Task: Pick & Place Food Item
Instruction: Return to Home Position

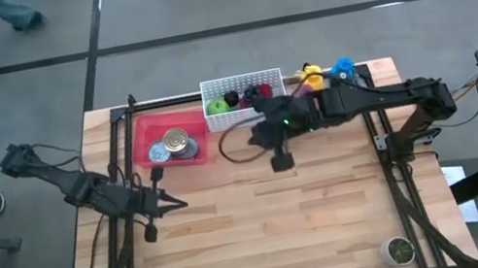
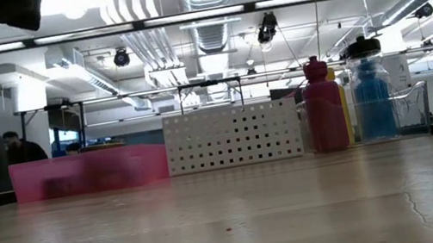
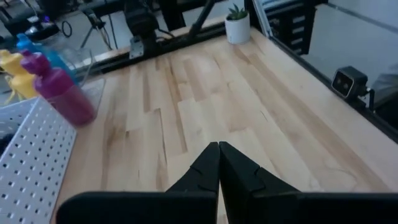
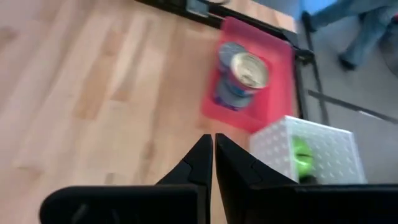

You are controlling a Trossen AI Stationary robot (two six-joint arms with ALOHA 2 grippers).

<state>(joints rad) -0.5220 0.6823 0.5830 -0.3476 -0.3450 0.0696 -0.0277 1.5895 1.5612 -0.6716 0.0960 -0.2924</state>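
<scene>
A white perforated basket [image 1: 243,93] at the far middle of the table holds small food pieces, among them a green one [image 1: 217,106] that also shows in the right wrist view [image 4: 301,155]. Left of it, a red bin [image 1: 152,131] holds three tins [image 1: 173,146]. My right gripper [image 1: 257,137] hovers shut and empty above the table just near of the basket, pointing toward the red bin [image 4: 273,56]. My left gripper [image 1: 176,204] is shut and empty above the left part of the table, its closed fingers [image 3: 219,163] over bare wood.
Magenta [image 2: 324,104], yellow [image 1: 309,73] and blue [image 2: 371,92] bottles stand at the far right beside the basket. A small potted plant [image 1: 399,250] sits at the near right corner. Black frame rails [image 1: 394,176] run along the table's sides. People move in the room beyond.
</scene>
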